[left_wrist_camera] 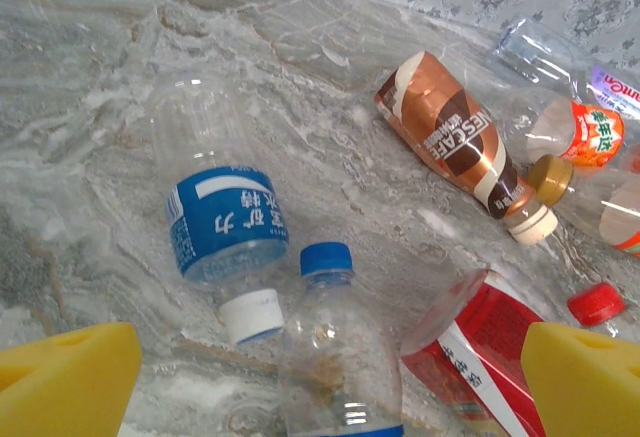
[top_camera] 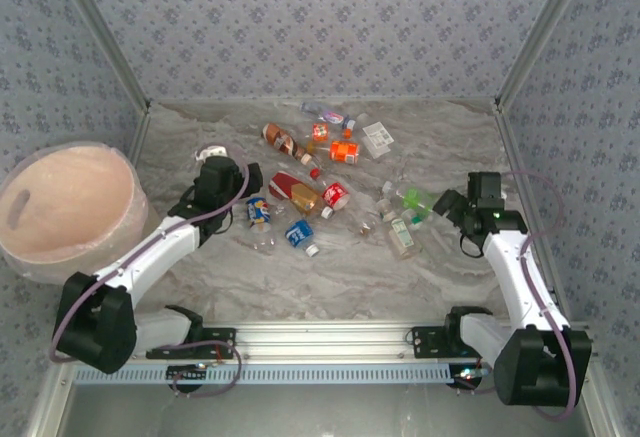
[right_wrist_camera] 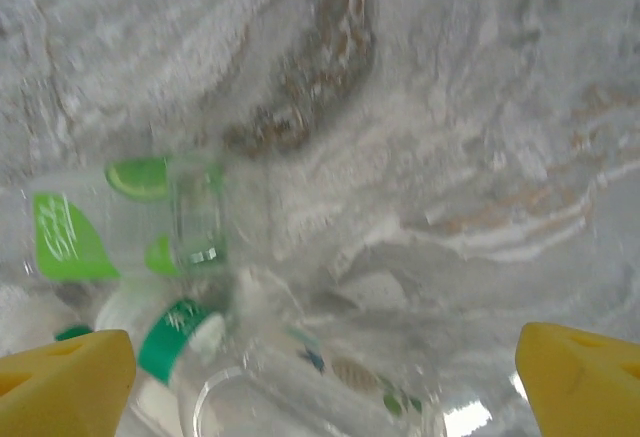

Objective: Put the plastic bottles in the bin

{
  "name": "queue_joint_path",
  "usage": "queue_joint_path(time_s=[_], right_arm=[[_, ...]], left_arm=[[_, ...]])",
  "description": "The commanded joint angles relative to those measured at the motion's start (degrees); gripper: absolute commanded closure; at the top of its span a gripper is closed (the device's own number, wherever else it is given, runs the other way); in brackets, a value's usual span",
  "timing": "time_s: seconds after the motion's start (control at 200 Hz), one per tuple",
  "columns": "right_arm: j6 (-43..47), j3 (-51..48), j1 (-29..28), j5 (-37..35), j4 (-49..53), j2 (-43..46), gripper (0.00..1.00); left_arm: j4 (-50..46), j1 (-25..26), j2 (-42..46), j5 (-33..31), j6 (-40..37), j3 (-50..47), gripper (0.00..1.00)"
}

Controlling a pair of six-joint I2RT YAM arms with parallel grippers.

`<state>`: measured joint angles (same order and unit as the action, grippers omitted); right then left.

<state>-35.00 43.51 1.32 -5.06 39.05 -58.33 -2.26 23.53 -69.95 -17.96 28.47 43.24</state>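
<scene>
On the marbled grey surface [top_camera: 330,287] the plastic bottles [top_camera: 320,182] lie scattered across the middle and the far part, all of them outside the bin [top_camera: 85,207]; the bin, round and pale pinkish-beige, stands at the far left beside the surface's edge, well apart from the bottles, with an oval cutout in its wall. Over the left side of the scatter hangs the left end effector [left_wrist_camera: 325,387], its yellow pads [left_wrist_camera: 65,382] spread wide apart and clamped on nothing; below it, in the wrist view, a blue-capped clear bottle [left_wrist_camera: 335,347] lies between the pads, touching a blue-labelled bottle [left_wrist_camera: 228,222] with a white cap; just to the right lies a red-labelled bottle [left_wrist_camera: 480,352], and farther off a brown-labelled bottle [left_wrist_camera: 455,137] lies on its side, its cream cap close to an orange-labelled bottle [left_wrist_camera: 590,132]. At the right side of the scatter the right end effector [right_wrist_camera: 325,377] stands equally wide apart and holds nothing; its wrist view is blurred, yet a green-labelled bottle [right_wrist_camera: 130,217] shows on the left, and a clear bottle with a green band [right_wrist_camera: 175,342] lies near the left pad; whether that pad touches it I cannot tell.
</scene>
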Motion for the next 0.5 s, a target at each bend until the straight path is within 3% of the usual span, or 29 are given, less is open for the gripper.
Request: queue_joint_path(time_s=[0.0, 0.265, 0.495], right_arm=[[4.7, 2.2, -2.0, 5.0, 8.9, 0.6, 0.00], [8.9, 1.9, -10.0, 4.0, 9.2, -5.0, 0.00], [8.1, 2.4, -13.5, -5.6, 9.2, -11.0, 0.00]], left_arm=[[-2.7, -0.3, 0.8, 1.6, 2.0, 1.6, 0.02], [-2.3, -2.5, -0.2, 1.8, 4.4, 0.6, 0.02], [-2.6, -3.6, 0.1, 1.6, 6.0, -0.4, 0.02]])
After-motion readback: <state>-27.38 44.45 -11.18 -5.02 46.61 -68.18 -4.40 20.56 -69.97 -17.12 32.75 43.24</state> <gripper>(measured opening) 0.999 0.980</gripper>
